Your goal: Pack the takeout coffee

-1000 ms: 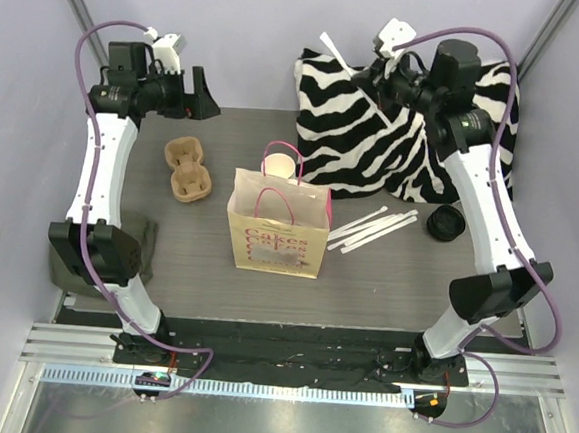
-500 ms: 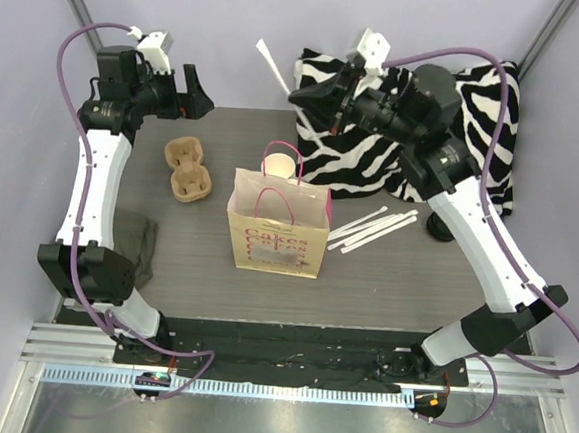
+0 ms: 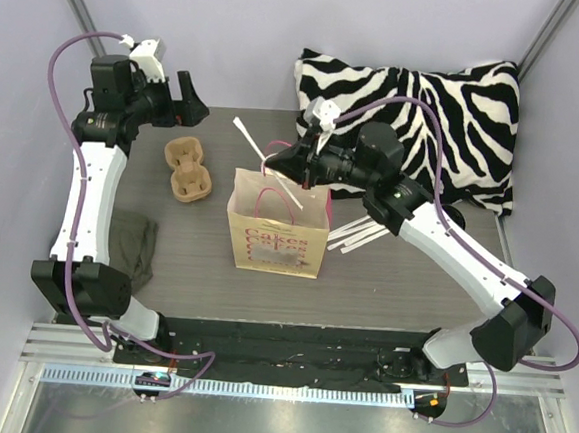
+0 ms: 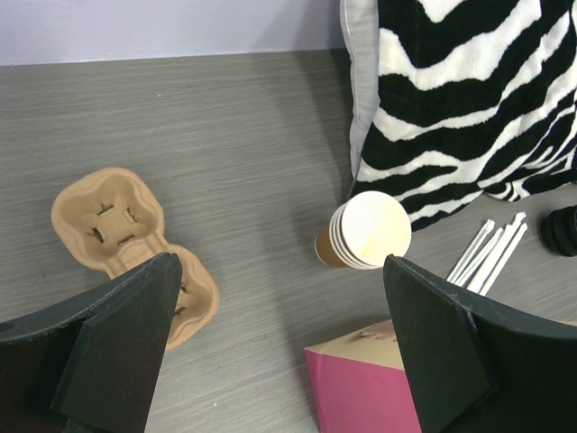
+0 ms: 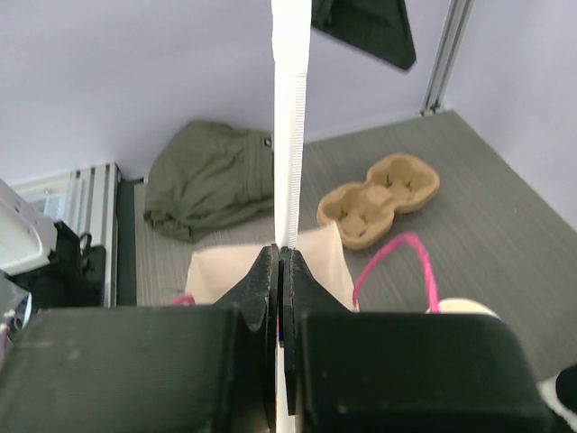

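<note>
Top external view showed the counter (image 3: 186, 259) bearing a paper bag (image 3: 278, 238). The left end effector (image 3: 190, 101) hung wide open, empty. Nested takeout coffee cups (image 4: 365, 233) stood behind the bag. The right end effector (image 5: 280, 257) pinched a straw (image 5: 290, 135) above it.

**Left wide, right pinched**

Your left arm stands tall over the far left corner of the table (image 3: 186, 259), left fingers (image 4: 117, 343) spread wide. Your right arm stretches high toward the table's middle, right fingers (image 5: 257, 289) pressed together on a thin white straw (image 5: 290, 135).
</note>
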